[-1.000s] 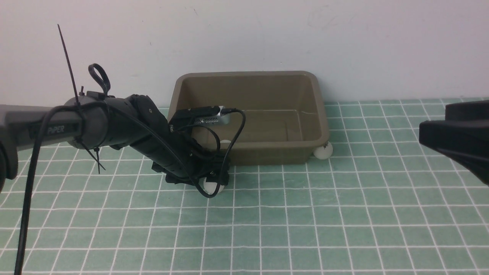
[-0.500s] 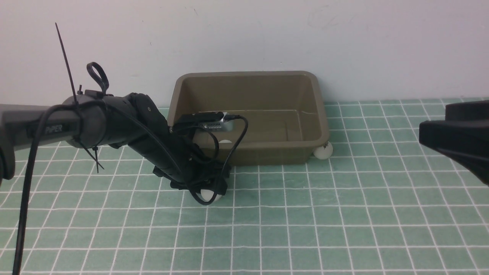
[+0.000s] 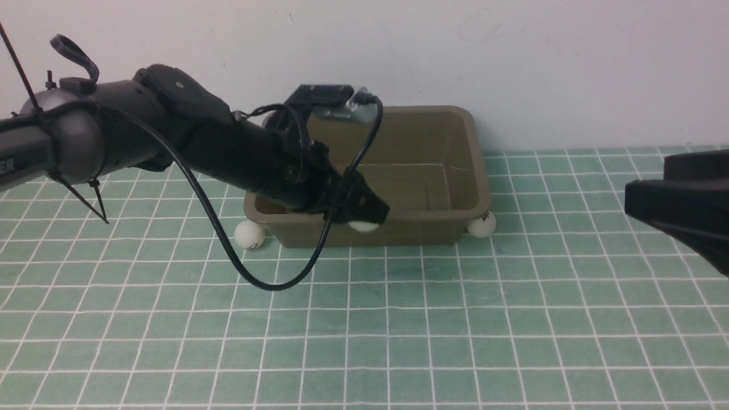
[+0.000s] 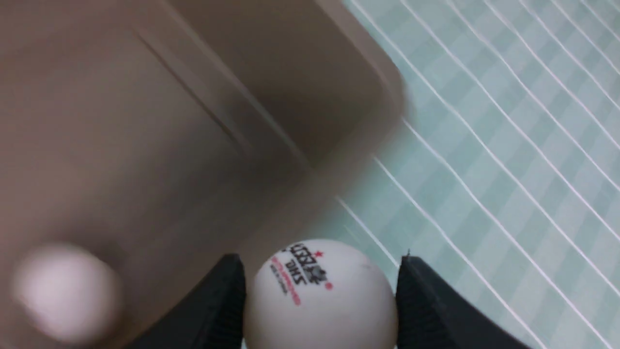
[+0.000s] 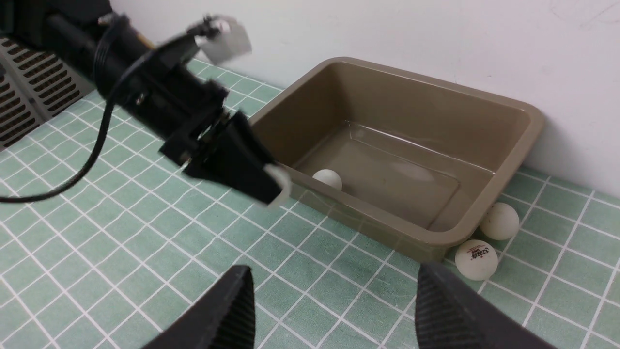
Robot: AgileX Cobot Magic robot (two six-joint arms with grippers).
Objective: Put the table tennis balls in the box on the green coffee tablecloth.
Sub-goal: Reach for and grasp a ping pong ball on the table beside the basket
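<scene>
My left gripper [image 3: 364, 221] is shut on a white table tennis ball [image 4: 319, 291] with a dark and red logo. It hangs over the front rim of the olive-brown box [image 3: 478, 171]. In the right wrist view that held ball [image 5: 277, 186] is a white blur at the fingertips. One ball [image 5: 328, 179] lies inside the box [image 5: 528, 131]. Two balls [image 5: 499, 221] [image 5: 476, 259] rest on the green coffee tablecloth [image 3: 398, 319] at the box's right front corner, and another ball [image 3: 249, 234] at its left front corner. My right gripper [image 5: 334, 310] is open and holds nothing.
The box stands against a white wall [image 3: 512, 57] at the back of the cloth. A black cable [image 3: 267, 285] loops down from my left arm toward the cloth. A grey vented panel [image 5: 19, 106] stands beyond the cloth's edge in the right wrist view.
My left gripper shut on the ball lying in front of the box and lifted it up and right to the box's front rim. The right arm has not moved.
</scene>
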